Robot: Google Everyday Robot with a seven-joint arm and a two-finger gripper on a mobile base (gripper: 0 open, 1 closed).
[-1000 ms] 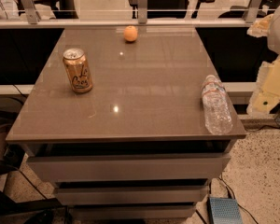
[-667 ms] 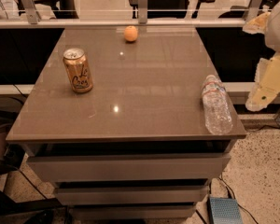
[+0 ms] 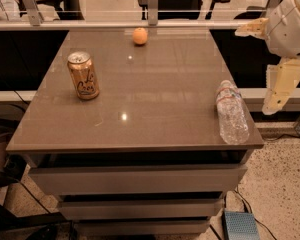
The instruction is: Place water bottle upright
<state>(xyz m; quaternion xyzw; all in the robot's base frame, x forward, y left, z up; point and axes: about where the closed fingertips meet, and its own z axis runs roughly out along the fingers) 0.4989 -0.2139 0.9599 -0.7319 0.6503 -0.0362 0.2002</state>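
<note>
Water bottle (image 3: 231,112) lying flat, end effector (image 3: 279,83) cropped at right

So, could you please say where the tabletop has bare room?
The middle between gold can, orange and lying water bottle is bare. Tight at the bottle's front-right corner; the end effector hangs right of the table.

Gripper (image 3: 278,90) sits far right, beside the table (image 3: 165,91) (arm cut off by frame edge). Water bottle (image 3: 232,115) label txt too blurred to read; can (image 3: 83,75) lettering likewise.
</note>
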